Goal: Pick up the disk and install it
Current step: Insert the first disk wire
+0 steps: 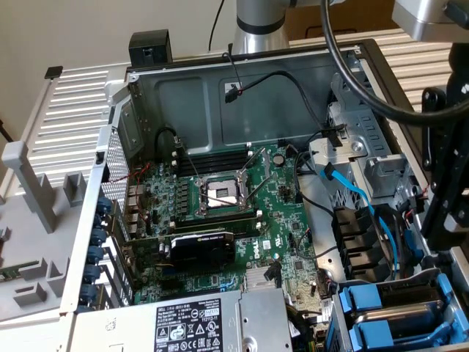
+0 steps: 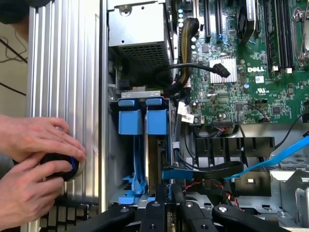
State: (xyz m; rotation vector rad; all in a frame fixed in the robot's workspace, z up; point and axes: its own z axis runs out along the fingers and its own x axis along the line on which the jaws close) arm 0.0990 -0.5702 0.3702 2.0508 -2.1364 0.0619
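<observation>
Black gripper [image 2: 167,195], nearest item: jaws drawn almost together, a slim gap at most. A short blue bar [image 2: 176,174] lies just beyond them. Whether it is nipped, merely touched or clear of them cannot be told.

Disk [image 2: 157,121]: stands on edge in the drive bay [image 2: 112,159], in the slot nearer the motherboard. Its blue tab end points away from the gripper, which hangs over the opposite end. It sits level with its neighbour, as far as the wrist view shows.

Second carrier [image 2: 130,121]: blue, just beside the disk, in the slot on the outer-wall side.

Blue cable [image 2: 277,155]: runs slantwise beside the bay, apart from the disk.

Motherboard [image 2: 251,63]: green, beyond the bay.

Power supply [image 2: 137,34]: silver box past the tab ends.

Hands [image 2: 36,140]: a person's, outside the case wall, both on a round black puck [image 2: 62,165].

Status, by judgement: pick-up is done and the disk is already in its slot, so the install is at or near its end. Whether it is fully home and latched cannot be told. Any letting go and clearing of the case remain.
</observation>
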